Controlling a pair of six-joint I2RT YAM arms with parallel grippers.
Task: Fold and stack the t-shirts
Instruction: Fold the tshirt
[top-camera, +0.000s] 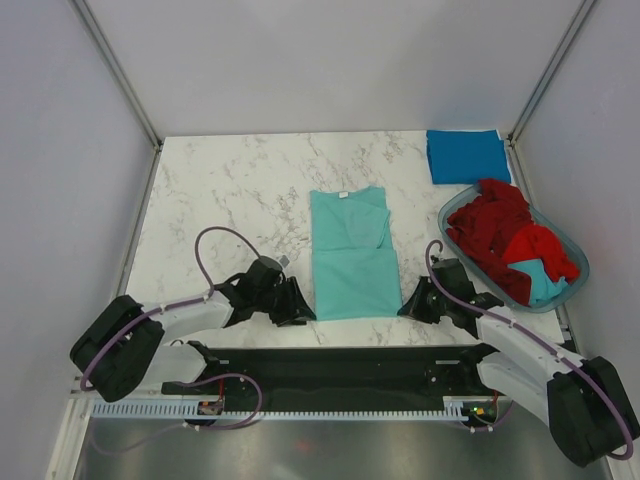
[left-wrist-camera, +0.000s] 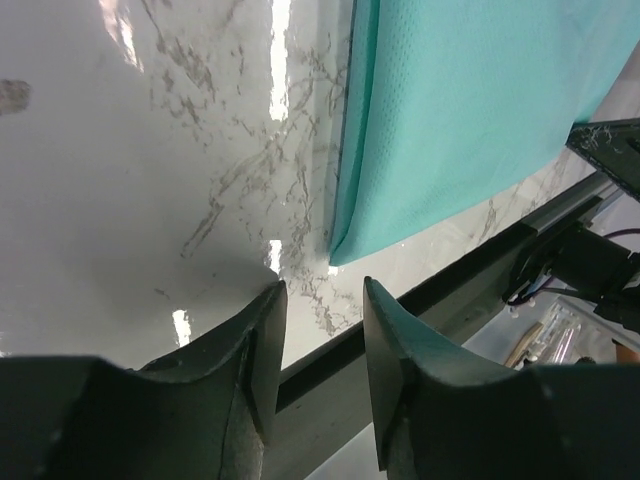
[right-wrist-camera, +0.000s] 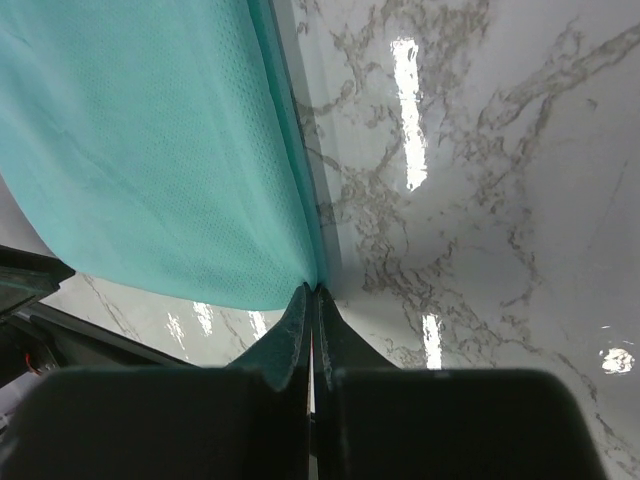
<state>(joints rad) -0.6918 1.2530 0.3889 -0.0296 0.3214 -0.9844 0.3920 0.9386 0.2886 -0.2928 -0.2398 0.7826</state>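
A light teal-green t-shirt (top-camera: 350, 255) lies flat in the middle of the table, sleeves folded in to a long narrow shape. My left gripper (top-camera: 298, 310) is open and empty just left of its near left corner, with the shirt's edge (left-wrist-camera: 460, 110) ahead of the gripper's tips (left-wrist-camera: 322, 290). My right gripper (top-camera: 408, 305) is at the near right corner, its jaws shut (right-wrist-camera: 314, 290) on the hem corner of the teal shirt (right-wrist-camera: 150, 150). A folded deeper blue t-shirt (top-camera: 467, 156) lies at the far right corner. Red t-shirts (top-camera: 500, 225) are heaped in the basket.
The translucent blue-grey oval basket (top-camera: 575, 275) stands at the right edge and also holds a bit of blue cloth (top-camera: 545, 285). A black rail (top-camera: 330, 365) runs along the near table edge between the arm bases. White walls close in the table on three sides.
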